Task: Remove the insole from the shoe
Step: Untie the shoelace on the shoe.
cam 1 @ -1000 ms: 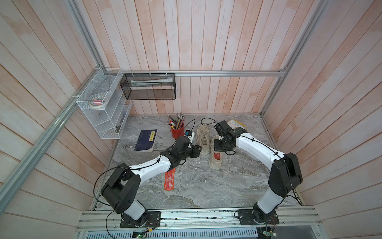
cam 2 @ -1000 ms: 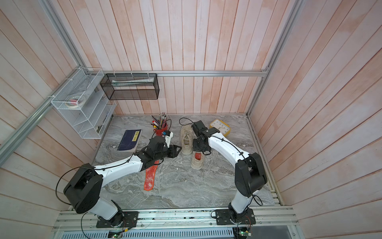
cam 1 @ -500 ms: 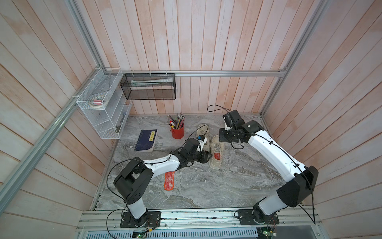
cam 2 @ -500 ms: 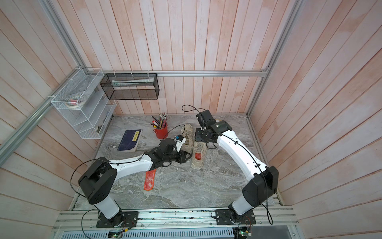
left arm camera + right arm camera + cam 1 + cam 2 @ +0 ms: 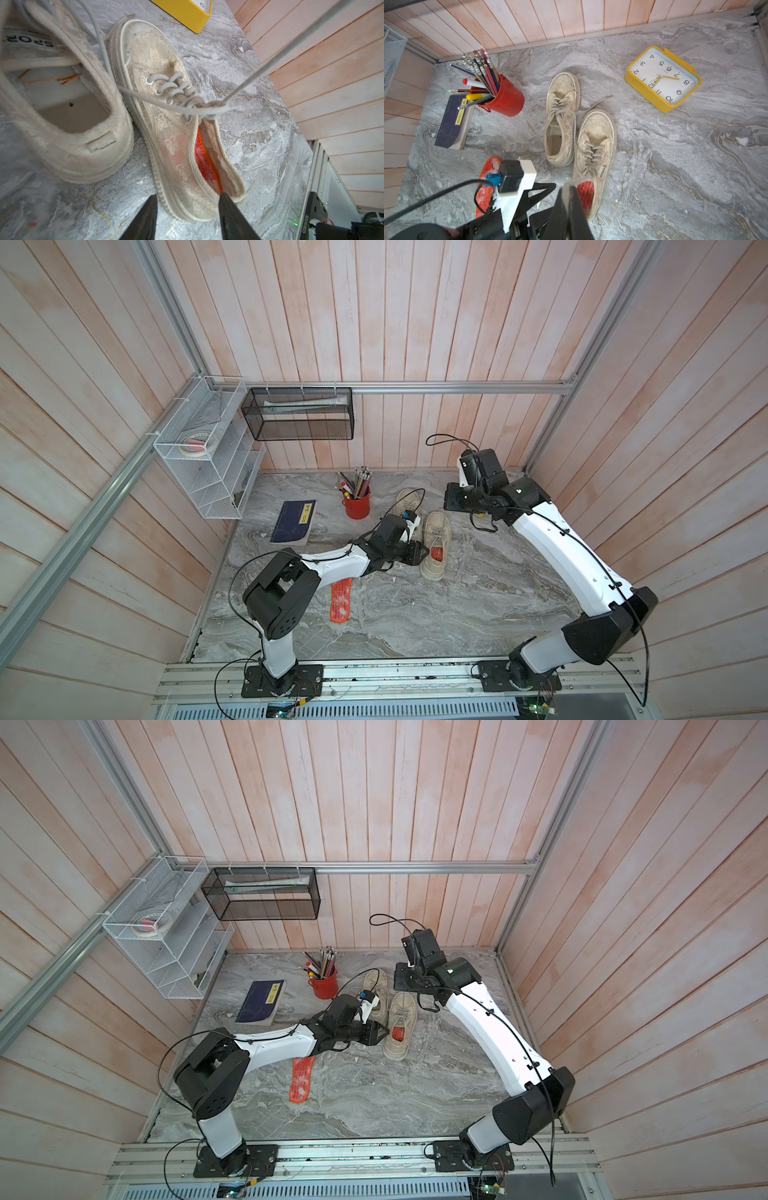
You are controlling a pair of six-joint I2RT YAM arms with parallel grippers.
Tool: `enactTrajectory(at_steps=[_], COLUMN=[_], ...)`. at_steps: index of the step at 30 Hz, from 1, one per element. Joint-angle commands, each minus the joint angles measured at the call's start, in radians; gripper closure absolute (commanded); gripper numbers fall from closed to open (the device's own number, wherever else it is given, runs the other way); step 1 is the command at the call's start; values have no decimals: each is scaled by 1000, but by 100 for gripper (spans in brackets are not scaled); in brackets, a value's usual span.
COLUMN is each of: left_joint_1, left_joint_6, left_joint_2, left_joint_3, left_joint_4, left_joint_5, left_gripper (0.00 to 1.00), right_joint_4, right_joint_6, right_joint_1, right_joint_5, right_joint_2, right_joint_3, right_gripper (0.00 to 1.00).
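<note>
While the left wrist view looks along the shoe from behind its heel, the left fingers stand spread, one on either side of that heel; whether they touch it I cannot tell. The orange insole lies inside, its edge showing in the opening. To do this step well, I judge, one finger should slip inside the heel collar over the insole's rear edge and the other under it. They should pinch the insole alone, then draw it back and upward along the shoe, not sideways. An empty shoe lies right against it, and the shoelace runs taut away from its knot.

Seen from the right wrist, the right fingers are pressed together, pinching that shoelace. A steady pull should keep the shoe from sliding, though too much could tip it. A yellow clock lies well apart beyond the toes.

In both top views, with the far wall as twelve o'clock, the shoe rests just past the centre of the desk. A loose insole lies at eight o'clock, a book at ten and a red pencil cup at eleven. The desk is grey, marbled and gritty. Pale pink planks wall it in, with a wire rack and a black mesh basket hung toward ten and eleven o'clock.
</note>
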Motion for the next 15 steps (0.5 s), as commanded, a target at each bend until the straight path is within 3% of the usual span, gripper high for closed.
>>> enactTrajectory(at_steps=[1,6,9,13,15], left_joint_1=[-7,-12,-12,-13,-14], left_joint_6=[21,21,24,33,39], left_joint_2=[29,58,89,115,124], left_joint_3=[39,80,129,163,175], left_joint_4=[-12,-32,-78,-107,-118], left_joint_5=[19,24,22,11,9], left_gripper=[48,46,55,62,62], right_joint_4=[147,281,320,296,241], right_joint_6=[-18,-14,-16,-30,-47], right_joint_1=[-31,-79,-107,-145,-161], right_joint_5=[-48,-114,-127,-128,-121], right_joint_2=[51,180,260,338,349], right_joint_3=[-41,-66,-67,-49,-15], right_gripper=[100,100,97,60,48])
